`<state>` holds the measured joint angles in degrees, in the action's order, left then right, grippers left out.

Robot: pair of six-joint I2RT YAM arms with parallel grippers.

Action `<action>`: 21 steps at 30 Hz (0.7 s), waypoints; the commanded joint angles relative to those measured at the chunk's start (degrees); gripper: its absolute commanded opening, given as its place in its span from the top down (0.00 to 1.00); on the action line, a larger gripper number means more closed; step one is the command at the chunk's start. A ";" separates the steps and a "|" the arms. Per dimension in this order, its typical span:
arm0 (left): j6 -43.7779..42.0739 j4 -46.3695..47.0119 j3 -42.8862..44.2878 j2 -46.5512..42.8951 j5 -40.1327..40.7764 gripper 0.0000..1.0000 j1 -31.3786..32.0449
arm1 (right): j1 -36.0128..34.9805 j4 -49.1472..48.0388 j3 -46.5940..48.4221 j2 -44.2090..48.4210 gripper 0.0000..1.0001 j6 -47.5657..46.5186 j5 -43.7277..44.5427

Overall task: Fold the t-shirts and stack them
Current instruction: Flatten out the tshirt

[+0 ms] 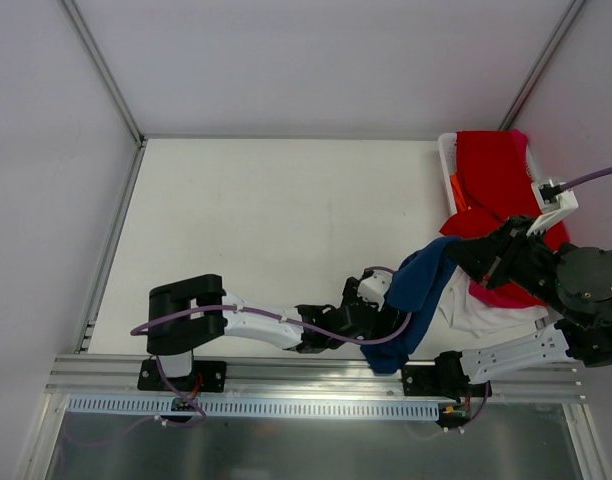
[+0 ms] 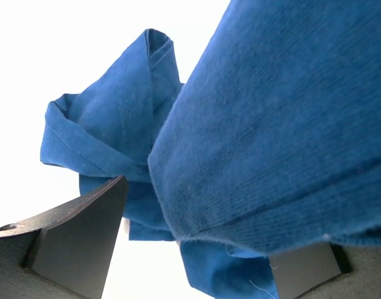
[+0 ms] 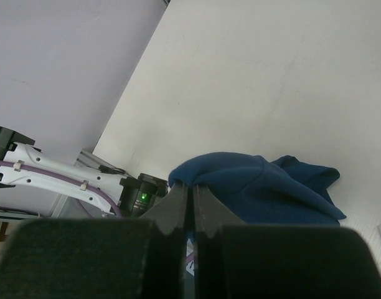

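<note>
A navy blue t-shirt (image 1: 421,285) hangs bunched from my right gripper (image 1: 464,252), which is shut on its upper edge (image 3: 192,185); the cloth drapes down to the table's near edge. My left gripper (image 1: 394,322) is open at the shirt's lower part. In the left wrist view blue folds (image 2: 265,124) lie between its spread fingers (image 2: 78,230). A red t-shirt (image 1: 494,170) lies over the basket. Pink cloth (image 1: 506,296) and a white t-shirt (image 1: 478,312) lie under the right arm. The navy shirt's print is hidden.
The white plastic basket (image 1: 446,150) stands at the table's far right corner. The white table (image 1: 276,230) stretches left of the shirts. A metal rail (image 1: 286,372) runs along the near edge, and grey walls close in the sides.
</note>
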<state>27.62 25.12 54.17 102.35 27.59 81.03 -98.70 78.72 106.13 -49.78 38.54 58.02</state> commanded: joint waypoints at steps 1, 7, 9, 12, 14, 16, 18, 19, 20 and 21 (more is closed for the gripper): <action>-1.52 -1.92 2.26 0.58 3.43 0.17 0.44 | 0.17 16.03 -0.39 1.00 1.00 1.01 0.60; -0.99 -2.71 2.08 0.22 3.69 0.29 0.44 | 0.17 16.03 -1.80 2.58 0.99 1.62 0.87; 0.07 -3.41 2.17 0.75 3.78 0.46 0.44 | 0.17 16.03 -2.15 2.76 1.00 1.97 0.96; 2.09 -5.87 1.99 0.75 3.96 0.75 0.44 | 0.17 16.03 -3.29 3.28 0.99 2.50 0.96; 3.49 -8.15 1.29 -0.12 4.92 0.85 0.53 | 0.17 16.03 -3.99 3.81 0.99 2.85 0.96; 4.63 -9.91 0.50 -1.70 5.54 0.94 0.53 | 0.08 16.03 -4.78 4.07 0.99 3.46 1.39; 4.81 -12.11 -0.03 -2.85 5.72 0.99 0.53 | 0.17 16.03 -5.14 4.34 0.99 3.64 1.66; 5.16 -12.90 -0.55 -4.16 5.80 1.00 0.61 | 0.17 16.03 -5.58 4.34 0.99 3.99 1.83; 5.34 -14.13 -0.91 -4.78 5.72 1.00 0.70 | 0.17 16.03 -5.67 4.34 0.99 3.99 1.92; 5.34 -14.57 -1.35 -5.57 5.63 1.00 0.70 | 0.08 16.03 -5.75 4.43 1.00 4.08 2.01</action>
<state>31.07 14.52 53.93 101.62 31.18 81.08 -98.70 78.72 100.62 -45.84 41.47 58.08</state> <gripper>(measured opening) 0.012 0.023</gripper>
